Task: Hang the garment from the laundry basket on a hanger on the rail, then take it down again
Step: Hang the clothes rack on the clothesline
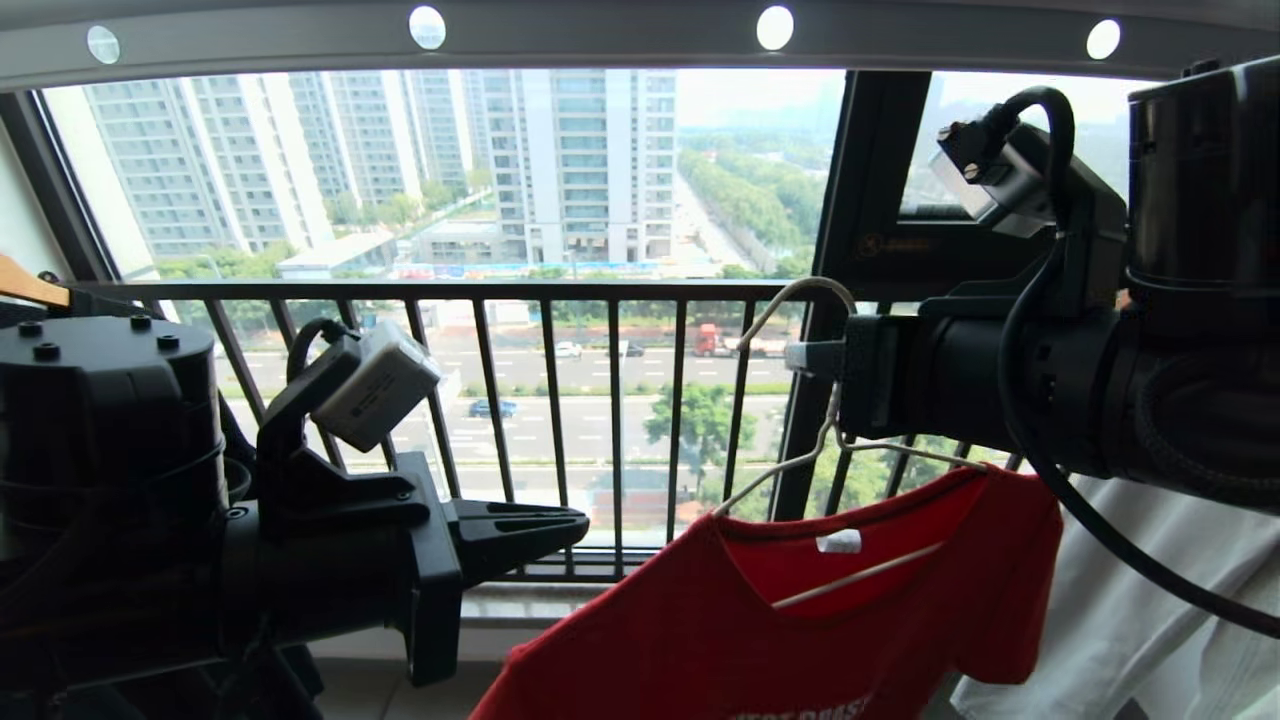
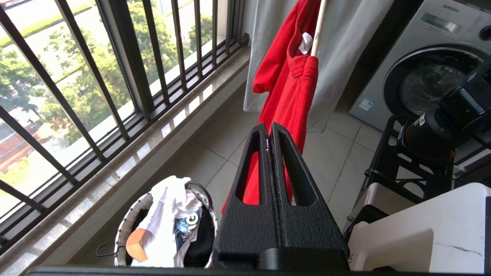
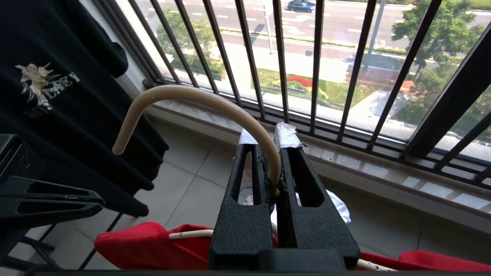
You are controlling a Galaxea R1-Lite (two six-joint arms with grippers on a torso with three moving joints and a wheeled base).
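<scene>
My right gripper (image 3: 268,140) pinches the hanger (image 1: 800,440) by its neck, below the rail (image 1: 600,35). The red garment (image 1: 780,630) hangs on it. My left gripper (image 2: 268,128) is closed and empty, above the basket (image 2: 128,226).

Bright daylight floods in through the far window (image 1: 450,180), leaving both near robot arms as dark silhouettes; focus is sharp, with the rail (image 1: 640,40) bowed by lens distortion.

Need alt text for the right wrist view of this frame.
The right gripper is shut on the neck of the off-white hanger, its hook curving free in the air. The red T-shirt hangs below, with the black railing and street beyond.
</scene>
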